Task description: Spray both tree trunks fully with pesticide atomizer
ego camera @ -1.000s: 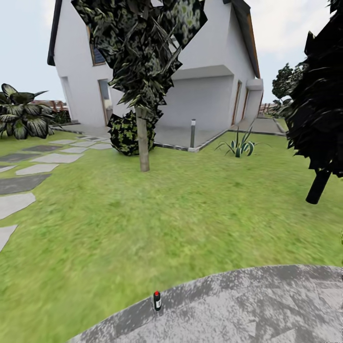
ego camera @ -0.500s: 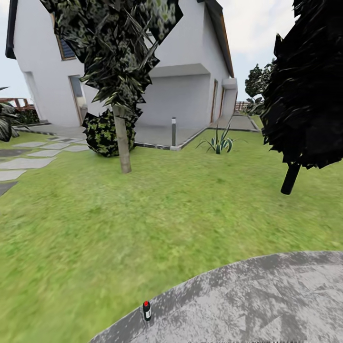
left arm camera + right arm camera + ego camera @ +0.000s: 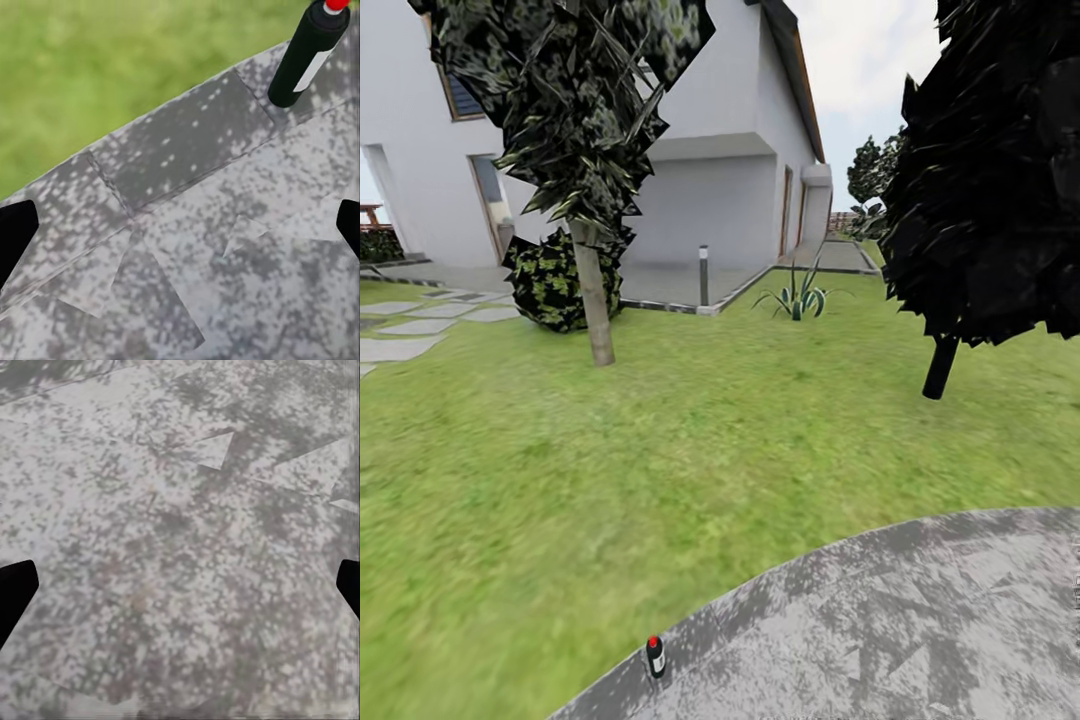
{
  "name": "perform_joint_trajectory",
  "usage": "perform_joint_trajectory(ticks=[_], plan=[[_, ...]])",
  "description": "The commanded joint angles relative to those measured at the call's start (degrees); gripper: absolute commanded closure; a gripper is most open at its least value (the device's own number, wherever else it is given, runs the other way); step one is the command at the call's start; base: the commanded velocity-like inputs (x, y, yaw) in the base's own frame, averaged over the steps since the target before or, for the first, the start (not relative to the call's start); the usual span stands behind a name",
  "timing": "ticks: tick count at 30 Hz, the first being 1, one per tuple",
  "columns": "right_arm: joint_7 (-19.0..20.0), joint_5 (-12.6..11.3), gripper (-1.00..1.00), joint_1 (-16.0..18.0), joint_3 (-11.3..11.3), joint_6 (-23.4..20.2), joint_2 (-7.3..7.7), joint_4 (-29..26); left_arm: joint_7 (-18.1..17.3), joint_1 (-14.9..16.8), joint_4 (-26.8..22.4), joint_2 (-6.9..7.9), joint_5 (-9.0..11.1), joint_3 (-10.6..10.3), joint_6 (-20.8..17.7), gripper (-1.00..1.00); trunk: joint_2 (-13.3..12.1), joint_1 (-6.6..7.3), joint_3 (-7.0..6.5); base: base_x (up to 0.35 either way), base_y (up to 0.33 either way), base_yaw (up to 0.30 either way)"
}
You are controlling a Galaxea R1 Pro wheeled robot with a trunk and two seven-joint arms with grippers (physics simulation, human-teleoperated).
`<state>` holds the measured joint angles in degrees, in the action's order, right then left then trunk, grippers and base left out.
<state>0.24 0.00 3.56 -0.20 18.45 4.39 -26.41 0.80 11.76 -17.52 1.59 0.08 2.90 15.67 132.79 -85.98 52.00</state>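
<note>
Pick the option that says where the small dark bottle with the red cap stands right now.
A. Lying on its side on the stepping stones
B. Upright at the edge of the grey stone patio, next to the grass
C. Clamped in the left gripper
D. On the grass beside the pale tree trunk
B: the bottle stands upright on the grey stone patio right at its curved border with the grass, nothing gripping it.

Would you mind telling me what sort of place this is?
Most likely a house's front garden: a green lawn, a white gabled house behind it, and a grey mottled stone patio in front.
</note>
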Motion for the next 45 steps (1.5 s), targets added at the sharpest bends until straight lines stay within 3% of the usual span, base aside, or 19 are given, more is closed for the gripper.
perform_joint_trajectory(ticks=[1, 12, 40, 45], plan=[[0.0, 0.0, -1.00, 0.0, 0.0, 0.2, 0.00, 0.0, 0.0, 0.0, 0.1, -0.01, 0.0, 0.1, 0.2, -1.00, 0.0, 0.01, 0.05, 0.000, 0.225, -0.284], [0.0, -0.3, -1.00, 0.0, 0.1, 0.2, -0.35, -0.2, 0.0, 0.0, -0.1, 0.06, -0.1, 0.1, 5.4, -1.00, 0.0, 0.01, 0.05, -0.011, 0.296, -0.298], [0.0, -0.3, -1.00, 0.0, -0.2, 0.2, -0.18, -0.1, -0.1, 0.2, -0.5, 0.08, -0.2, 0.0, 5.5, -1.00, 0.0, 0.01, 0.05, -0.130, 0.304, -0.300], [-0.1, -0.3, -1.00, 0.0, -0.6, 0.2, -0.02, -0.2, -0.2, 2.5, -1.2, 0.04, -0.3, 0.0, 4.1, -1.00, 0.0, 0.01, 0.05, -0.077, 0.163, -0.300]])
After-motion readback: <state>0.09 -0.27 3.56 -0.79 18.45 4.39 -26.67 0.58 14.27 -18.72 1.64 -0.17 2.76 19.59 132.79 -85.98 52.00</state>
